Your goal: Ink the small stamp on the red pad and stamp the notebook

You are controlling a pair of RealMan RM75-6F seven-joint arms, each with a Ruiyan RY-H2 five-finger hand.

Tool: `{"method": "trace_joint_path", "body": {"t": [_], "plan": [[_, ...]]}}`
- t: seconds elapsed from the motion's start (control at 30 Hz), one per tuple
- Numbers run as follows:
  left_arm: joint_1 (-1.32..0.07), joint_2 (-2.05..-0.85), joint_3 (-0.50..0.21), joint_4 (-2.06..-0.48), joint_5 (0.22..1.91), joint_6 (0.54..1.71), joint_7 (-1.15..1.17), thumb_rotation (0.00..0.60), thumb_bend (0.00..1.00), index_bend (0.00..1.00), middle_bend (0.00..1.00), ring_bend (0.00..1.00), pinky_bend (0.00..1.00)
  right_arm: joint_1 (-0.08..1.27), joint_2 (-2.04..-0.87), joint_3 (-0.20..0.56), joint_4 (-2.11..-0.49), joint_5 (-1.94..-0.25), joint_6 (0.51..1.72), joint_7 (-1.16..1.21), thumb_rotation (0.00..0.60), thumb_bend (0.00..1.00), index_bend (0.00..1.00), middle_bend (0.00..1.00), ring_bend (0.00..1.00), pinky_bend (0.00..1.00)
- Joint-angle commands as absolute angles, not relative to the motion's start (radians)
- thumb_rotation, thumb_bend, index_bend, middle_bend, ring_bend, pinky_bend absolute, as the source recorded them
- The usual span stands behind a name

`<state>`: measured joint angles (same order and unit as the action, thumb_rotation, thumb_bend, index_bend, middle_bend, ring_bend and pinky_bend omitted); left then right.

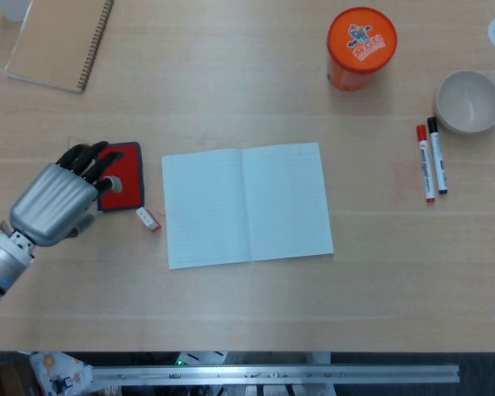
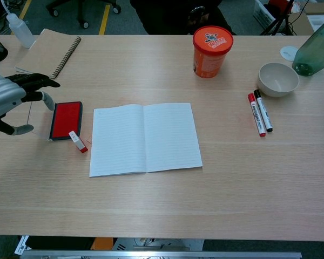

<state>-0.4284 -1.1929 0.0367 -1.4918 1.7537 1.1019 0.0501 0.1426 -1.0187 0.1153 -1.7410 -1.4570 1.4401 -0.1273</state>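
Note:
The open white notebook [image 1: 246, 205] [image 2: 144, 138] lies flat in the middle of the table. Left of it sits the red ink pad [image 1: 125, 172] [image 2: 66, 119] in its dark tray. The small white and red stamp [image 1: 148, 219] [image 2: 78, 141] lies on its side between the pad's near corner and the notebook. My left hand [image 1: 56, 202] [image 2: 8, 97] hovers at the pad's left edge with fingers spread and nothing in it. In the head view its dark fingertips [image 1: 91, 157] overlap the pad's left part. My right hand shows in neither view.
A brown spiral notebook [image 1: 59, 41] [image 2: 47, 52] lies at the far left. An orange canister [image 1: 361, 48], a white bowl [image 1: 469, 101] and two markers [image 1: 431, 161] stand to the right. The pad's clear lid [image 2: 35, 110] tilts up on its left; a green bottle [image 2: 316, 51] stands far right.

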Motion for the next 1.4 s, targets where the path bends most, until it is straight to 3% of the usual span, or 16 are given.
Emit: {"method": "trace_joint_path", "body": {"t": [0.03, 0.5, 0.6, 0.7, 0.8, 0.93, 1.13, 1.27, 1.4], "plan": [[-0.448, -1.218, 0.050, -1.468, 1.771, 1.084, 0.062, 0.600, 0.24, 0.36, 0.09, 0.03, 0.13, 0.142, -1.020, 0.113, -1.740, -1.458, 1.439, -0.127, 0.600, 0.20, 0.19, 0.32, 0.27, 0.35], [-0.487, -1.295, 0.077, -1.397, 1.770, 1.054, 0.124, 0.600, 0.23, 0.41, 0.10, 0.03, 0.13, 0.134, -1.028, 0.103, -1.728, -1.465, 1.448, -0.122, 0.600, 0.20, 0.19, 0.32, 0.27, 0.35], [-0.488, -1.302, 0.074, -1.397, 1.765, 1.070, 0.122, 0.600, 0.23, 0.41, 0.18, 0.07, 0.13, 0.133, -1.028, 0.100, -1.725, -1.467, 1.449, -0.120, 0.600, 0.20, 0.19, 0.32, 0.27, 0.35], [-0.490, -1.298, 0.071, -1.401, 1.767, 1.094, 0.110, 0.600, 0.23, 0.41, 0.31, 0.21, 0.14, 0.132, -1.027, 0.100, -1.724, -1.466, 1.450, -0.120, 0.600, 0.20, 0.19, 0.32, 0.27, 0.35], [-0.495, -1.286, 0.070, -1.409, 1.782, 1.126, 0.093, 0.600, 0.23, 0.41, 0.44, 0.35, 0.26, 0.132, -1.027, 0.101, -1.723, -1.465, 1.450, -0.120, 0.600, 0.20, 0.19, 0.32, 0.27, 0.35], [-0.503, -1.268, 0.082, -1.419, 1.814, 1.158, 0.065, 0.600, 0.23, 0.41, 0.64, 0.62, 0.54, 0.133, -1.028, 0.101, -1.722, -1.465, 1.448, -0.122, 0.600, 0.20, 0.19, 0.32, 0.27, 0.35], [-0.521, -1.259, 0.101, -1.414, 1.842, 1.169, 0.023, 0.600, 0.23, 0.42, 0.89, 0.91, 0.92, 0.137, -1.029, 0.102, -1.723, -1.464, 1.442, -0.123, 0.600, 0.20, 0.19, 0.32, 0.27, 0.35], [-0.528, -1.270, 0.104, -1.402, 1.842, 1.169, 0.023, 0.600, 0.23, 0.43, 0.99, 1.00, 1.00, 0.138, -1.029, 0.100, -1.723, -1.465, 1.440, -0.125, 0.600, 0.20, 0.19, 0.32, 0.27, 0.35], [-0.529, -1.283, 0.105, -1.390, 1.838, 1.169, 0.040, 0.600, 0.23, 0.43, 1.00, 1.00, 1.00, 0.135, -1.027, 0.098, -1.724, -1.464, 1.442, -0.125, 0.600, 0.20, 0.19, 0.32, 0.27, 0.35]]}}
